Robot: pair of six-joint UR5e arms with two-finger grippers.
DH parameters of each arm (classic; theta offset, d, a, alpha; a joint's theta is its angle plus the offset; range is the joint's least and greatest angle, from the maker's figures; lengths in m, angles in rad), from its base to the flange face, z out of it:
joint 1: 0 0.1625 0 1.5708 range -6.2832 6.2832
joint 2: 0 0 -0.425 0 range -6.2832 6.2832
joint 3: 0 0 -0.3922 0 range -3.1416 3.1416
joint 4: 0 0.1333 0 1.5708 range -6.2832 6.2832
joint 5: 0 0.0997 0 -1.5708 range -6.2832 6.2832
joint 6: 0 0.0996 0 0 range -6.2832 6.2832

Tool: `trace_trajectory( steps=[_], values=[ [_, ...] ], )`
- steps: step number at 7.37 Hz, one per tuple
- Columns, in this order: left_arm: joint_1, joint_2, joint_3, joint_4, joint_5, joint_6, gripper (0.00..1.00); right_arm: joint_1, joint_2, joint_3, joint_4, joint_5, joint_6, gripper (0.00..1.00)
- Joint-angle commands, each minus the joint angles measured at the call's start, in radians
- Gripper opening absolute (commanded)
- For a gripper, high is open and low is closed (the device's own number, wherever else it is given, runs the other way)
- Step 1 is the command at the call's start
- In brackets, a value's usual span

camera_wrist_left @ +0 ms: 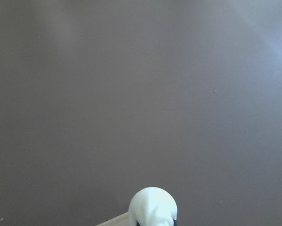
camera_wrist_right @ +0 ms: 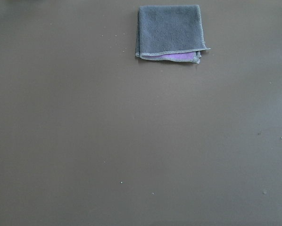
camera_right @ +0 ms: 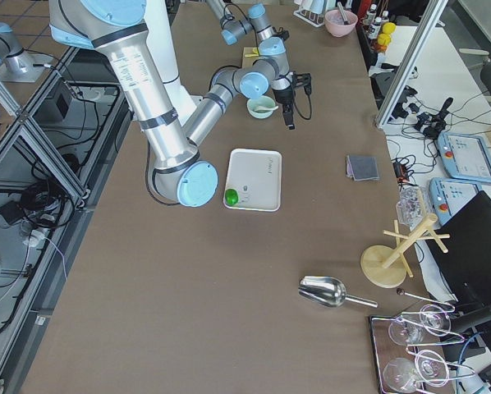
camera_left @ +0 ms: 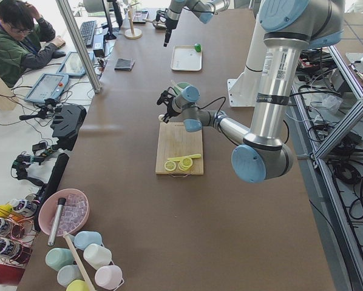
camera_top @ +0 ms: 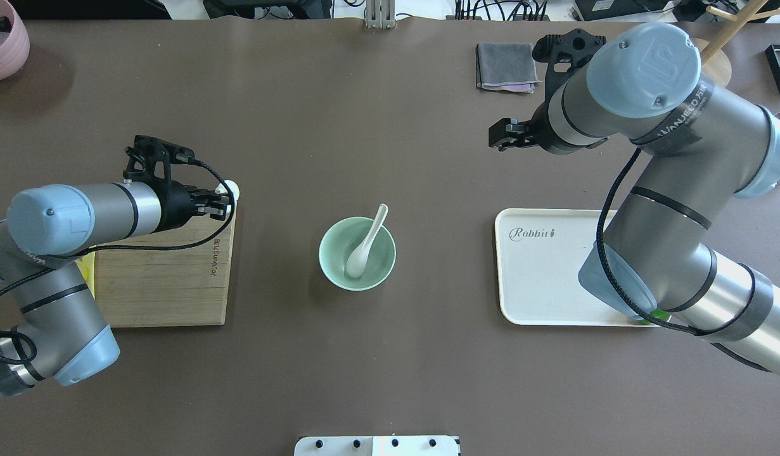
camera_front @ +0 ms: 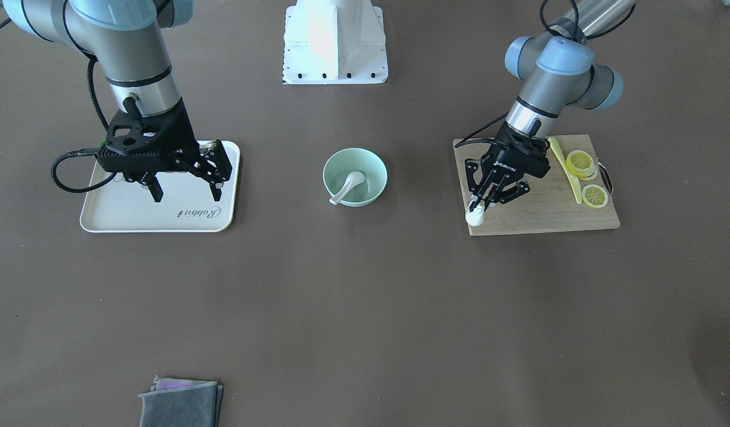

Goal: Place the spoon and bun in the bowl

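Note:
The pale mint-green bowl (camera_front: 373,163) stands mid-table, also in the overhead view (camera_top: 329,253). The white spoon (camera_front: 347,187) lies in it, handle over the rim (camera_top: 364,244). The white bun (camera_front: 475,217) is at the corner of the wooden cutting board (camera_front: 542,207) nearest the bowl; it also shows in the overhead view (camera_top: 230,187) and low in the left wrist view (camera_wrist_left: 153,207). My left gripper (camera_front: 476,207) is shut on the bun, low over that corner. My right gripper (camera_front: 187,191) is open and empty, held above bare table between the white tray (camera_front: 133,213) and the grey cloth.
Lemon slices (camera_front: 581,161) and a long yellow-green utensil (camera_front: 563,163) lie on the board's far side. A folded grey cloth (camera_front: 181,403) lies near the operators' edge, also in the right wrist view (camera_wrist_right: 169,30). A pink bowl (camera_top: 3,38) sits at a far corner.

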Motion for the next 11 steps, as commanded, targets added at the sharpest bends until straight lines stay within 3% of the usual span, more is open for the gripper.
trace_trajectory(
  steps=[1, 2, 3, 5, 6, 7, 11],
  values=[
    [0.088, -0.109, 0.004, 0.004, 0.049, -0.097, 0.09, -0.002, 0.001, -0.002, 0.0, 0.0, 0.0, 1.0],
    [0.173, -0.167, 0.007, 0.005, 0.115, -0.151, 0.1, -0.002, 0.001, 0.0, 0.002, 0.0, 0.0, 1.0],
    [0.242, -0.202, 0.013, 0.006, 0.195, -0.16, 0.17, -0.002, 0.001, -0.002, 0.002, 0.0, 0.0, 1.0],
    [0.257, -0.23, 0.021, 0.016, 0.211, -0.162, 0.59, -0.002, 0.001, -0.003, 0.0, 0.0, -0.001, 1.0],
    [0.257, -0.23, 0.022, 0.015, 0.211, -0.162, 0.88, -0.002, 0.001, -0.003, 0.0, 0.0, -0.001, 1.0],
    [0.257, -0.23, 0.023, 0.013, 0.212, -0.16, 0.97, -0.003, 0.001, -0.002, 0.0, -0.002, 0.0, 1.0],
    [0.257, -0.23, 0.023, 0.015, 0.214, -0.16, 0.97, -0.006, 0.001, -0.002, 0.0, -0.002, 0.0, 1.0]
  ],
)
